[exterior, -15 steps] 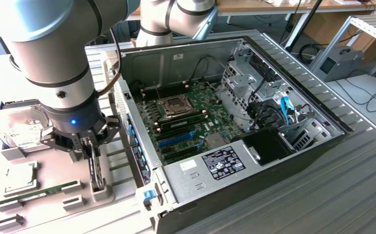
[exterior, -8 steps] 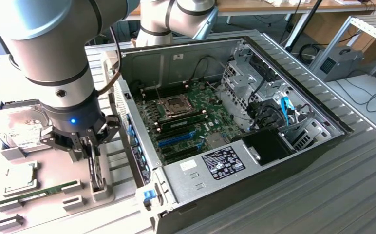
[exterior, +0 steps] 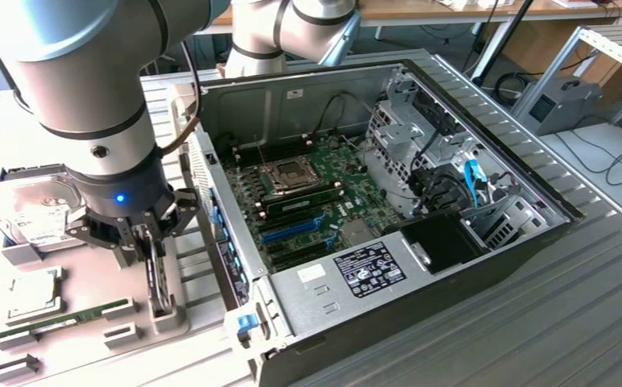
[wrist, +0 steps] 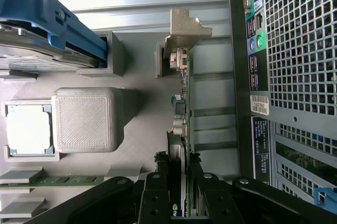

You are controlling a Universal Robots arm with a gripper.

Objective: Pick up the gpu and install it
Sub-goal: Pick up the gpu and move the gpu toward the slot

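The pincer (exterior: 153,242) is clamped on the gpu (exterior: 159,282), a thin flat card standing on its long edge. One black finger (wrist: 160,182) presses each face.

The card sits in a slot of the pale grey, rough-textured plastic holder tray (exterior: 172,324), just beside the open black and silver computer case (exterior: 322,201), on the side of the case's perforated metal rear panel (wrist: 300,50). In the wrist view its bent silver end bracket (wrist: 184,29) is at the end away from the fingers. A narrow strip of ribbed metal surface (wrist: 210,129) separates the card from the rear panel, so there is little room on that flank. On the card's other flank stands a square grey block (wrist: 84,119) of the tray.

The case lies on its side with the top open. Its green motherboard (exterior: 327,197) is exposed and ringed by upright sheet-metal walls.

Farther from the case than the card, the tray holds one of each:
- a boxy silver hard drive (exterior: 31,211) with a white label
- a square metal-topped processor chip (exterior: 34,294)
- a narrow green memory stick (exterior: 69,318), standing on its long edge

The ribbed surface (exterior: 580,322) carries both tray and case.
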